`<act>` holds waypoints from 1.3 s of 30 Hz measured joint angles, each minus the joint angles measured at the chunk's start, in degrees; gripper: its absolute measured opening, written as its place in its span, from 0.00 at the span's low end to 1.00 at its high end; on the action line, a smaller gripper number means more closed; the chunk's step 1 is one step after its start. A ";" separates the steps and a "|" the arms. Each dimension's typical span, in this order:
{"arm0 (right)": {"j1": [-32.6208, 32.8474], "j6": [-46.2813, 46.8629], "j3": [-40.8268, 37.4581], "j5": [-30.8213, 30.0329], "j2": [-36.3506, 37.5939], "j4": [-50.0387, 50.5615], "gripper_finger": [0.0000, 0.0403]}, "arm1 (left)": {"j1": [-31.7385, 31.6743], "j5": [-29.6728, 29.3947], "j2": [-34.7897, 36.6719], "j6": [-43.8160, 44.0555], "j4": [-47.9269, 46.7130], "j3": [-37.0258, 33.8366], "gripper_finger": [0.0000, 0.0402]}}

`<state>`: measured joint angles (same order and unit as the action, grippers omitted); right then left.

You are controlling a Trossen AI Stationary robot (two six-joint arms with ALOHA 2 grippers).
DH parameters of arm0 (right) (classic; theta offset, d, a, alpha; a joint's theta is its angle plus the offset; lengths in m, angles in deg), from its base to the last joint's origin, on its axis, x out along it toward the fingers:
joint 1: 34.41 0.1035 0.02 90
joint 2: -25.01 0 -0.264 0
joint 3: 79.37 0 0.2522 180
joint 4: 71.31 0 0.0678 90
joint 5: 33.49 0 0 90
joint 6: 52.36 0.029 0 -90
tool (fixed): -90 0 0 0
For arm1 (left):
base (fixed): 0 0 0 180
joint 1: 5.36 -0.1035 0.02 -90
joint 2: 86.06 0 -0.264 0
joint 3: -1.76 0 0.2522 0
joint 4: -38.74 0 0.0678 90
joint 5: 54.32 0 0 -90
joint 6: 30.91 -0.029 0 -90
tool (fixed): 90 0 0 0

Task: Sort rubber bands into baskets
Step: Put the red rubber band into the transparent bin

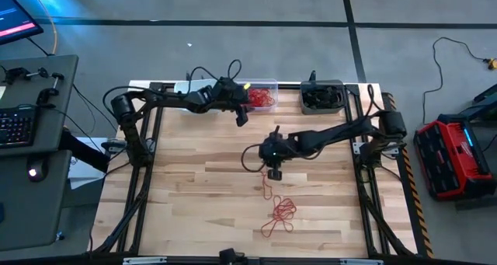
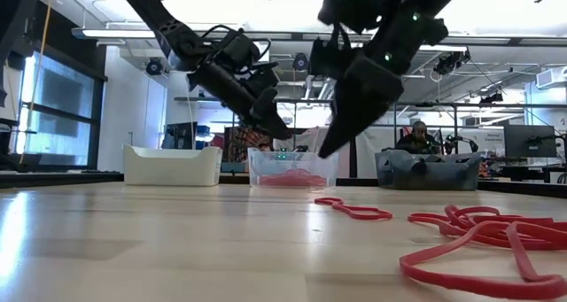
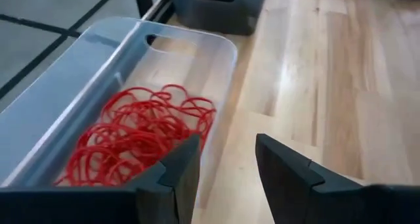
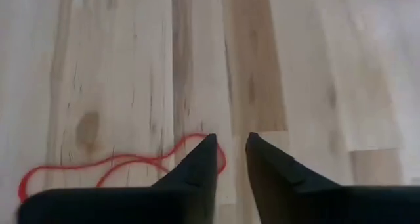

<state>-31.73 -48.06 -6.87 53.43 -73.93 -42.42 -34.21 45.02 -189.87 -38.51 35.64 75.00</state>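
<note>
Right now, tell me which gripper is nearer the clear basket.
Left. The left gripper hovers at the clear basket, open. The right gripper hangs mid-table over loose red rubber bands.

We are looking at a robotics lab or workshop. 2 dark robot arms (image 1: 326, 137) are standing on a black metal frame (image 1: 140, 179) around a wooden table (image 1: 210, 187) on a grey concrete floor (image 1: 233, 47). A desk with a keyboard (image 1: 17, 125) and screen is sitting alongside, a red tool case (image 1: 453, 156) is lying nearby, and a person (image 2: 416, 135) is sitting among monitors (image 2: 529, 141) under ceiling strip lights.
</note>
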 joint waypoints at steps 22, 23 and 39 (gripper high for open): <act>0.00 -6.21 0.04 2.18 -8.17 -1.48 0.29 | 6.84 -5.59 18.28 1.58 19.30 -21.36 0.35; -0.01 -6.26 0.04 2.19 -8.21 -1.76 0.29 | 7.08 -5.64 19.51 1.58 19.34 -22.18 0.35; -2.81 -8.20 0.09 -2.80 -8.32 -1.71 0.15 | 10.09 -8.75 25.11 3.09 19.54 -27.59 0.35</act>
<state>-34.54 -56.26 -6.78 50.63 -82.25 -44.12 -24.12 36.27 -164.75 -35.42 55.19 47.41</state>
